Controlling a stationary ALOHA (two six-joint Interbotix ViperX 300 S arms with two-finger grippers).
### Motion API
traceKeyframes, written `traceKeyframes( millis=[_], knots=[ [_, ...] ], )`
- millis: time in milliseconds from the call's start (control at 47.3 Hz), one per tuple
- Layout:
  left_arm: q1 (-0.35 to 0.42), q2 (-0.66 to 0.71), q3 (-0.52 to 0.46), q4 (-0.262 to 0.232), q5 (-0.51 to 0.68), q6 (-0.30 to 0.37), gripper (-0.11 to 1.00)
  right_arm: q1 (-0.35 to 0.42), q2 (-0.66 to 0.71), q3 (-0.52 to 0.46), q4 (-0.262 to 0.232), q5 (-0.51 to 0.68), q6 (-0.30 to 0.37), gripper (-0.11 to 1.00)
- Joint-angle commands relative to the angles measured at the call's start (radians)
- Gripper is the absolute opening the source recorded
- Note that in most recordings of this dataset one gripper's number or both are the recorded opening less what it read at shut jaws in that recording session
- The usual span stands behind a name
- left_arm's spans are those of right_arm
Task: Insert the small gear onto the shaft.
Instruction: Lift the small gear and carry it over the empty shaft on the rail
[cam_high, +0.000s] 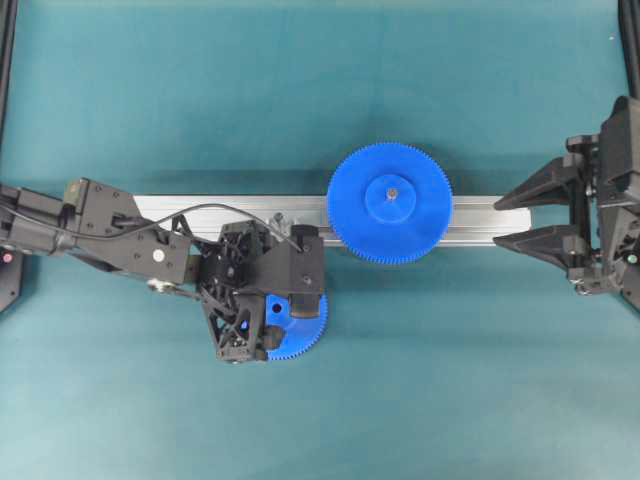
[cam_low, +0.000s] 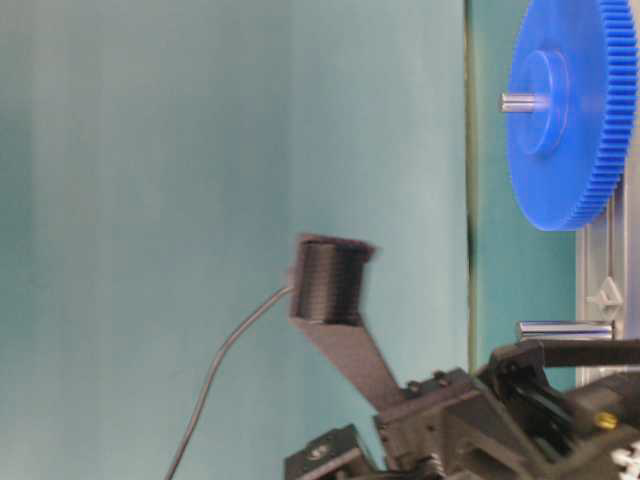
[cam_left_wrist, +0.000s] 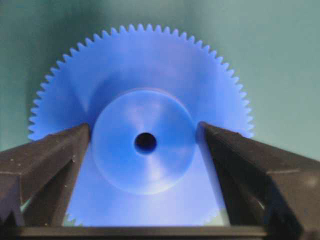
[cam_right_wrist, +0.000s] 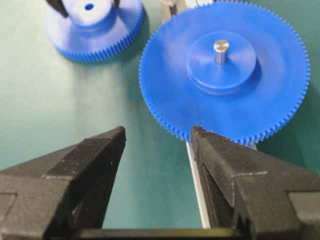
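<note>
The left pincer (cam_left_wrist: 145, 150) stands spread around the small gear's (cam_left_wrist: 142, 135) hub, lying flat on the green desk (cam_high: 300, 100) just beside the rail (cam_high: 200, 212). Farther along, the wider gear (cam_high: 390, 203) sits on the rail. Beyond it, the right pincer (cam_high: 512, 220) stands spread, holding nothing.

Layout, overhead view
Small gear (cam_high: 300, 330) on mat (cam_high: 300, 100) under my left gripper (cam_high: 285, 325); wide gear (cam_high: 390, 203) on rail (cam_high: 230, 215), right.

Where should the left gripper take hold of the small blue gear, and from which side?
Grip the raised round hub of the small gear, coming straight down from above: it lies flat, and the open left gripper already has a finger on either side of the hub.
</note>
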Motion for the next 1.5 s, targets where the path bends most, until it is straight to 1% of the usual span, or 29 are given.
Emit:
traceKeyframes(
  millis=[0, 190, 381, 550, 655, 761, 803, 1015, 1226, 1480],
  knots=[
    [-0.005, -0.006, -0.003, 0.003, -0.002, -0.002, 0.92, 0.000, -0.002, -0.009, 0.002, 0.008, 0.018, 0.65],
    [-0.005, -0.005, 0.000, 0.003, 0.012, -0.002, 0.92, 0.000, -0.003, -0.006, 0.002, 0.014, 0.041, 0.65],
    [-0.005, -0.002, 0.002, 0.003, 0.017, -0.002, 0.92, 0.000, -0.003, -0.005, -0.002, 0.009, 0.041, 0.65],
    [-0.005, 0.000, -0.009, 0.006, 0.074, -0.003, 0.91, 0.000, -0.005, -0.003, -0.002, 0.005, 0.041, 0.65],
    [-0.003, 0.000, -0.018, 0.006, 0.120, -0.003, 0.86, 0.000, -0.015, -0.002, -0.002, -0.003, 0.041, 0.65],
    [-0.003, -0.003, -0.025, 0.003, 0.149, -0.002, 0.74, 0.000, -0.032, 0.009, -0.002, -0.003, 0.041, 0.65],
    [-0.005, -0.005, -0.028, 0.003, 0.153, -0.002, 0.71, 0.000, -0.040, 0.012, -0.002, -0.003, 0.041, 0.65],
    [-0.005, -0.012, -0.051, 0.003, 0.166, 0.002, 0.71, 0.000, -0.074, 0.020, -0.002, 0.003, 0.041, 0.65],
    [-0.002, -0.029, -0.078, 0.006, 0.163, 0.009, 0.71, 0.000, -0.078, 0.035, -0.002, 0.000, 0.051, 0.65],
    [-0.002, -0.095, -0.083, 0.003, 0.163, 0.005, 0.71, -0.003, -0.078, 0.040, -0.003, -0.003, 0.052, 0.65]
  ],
)
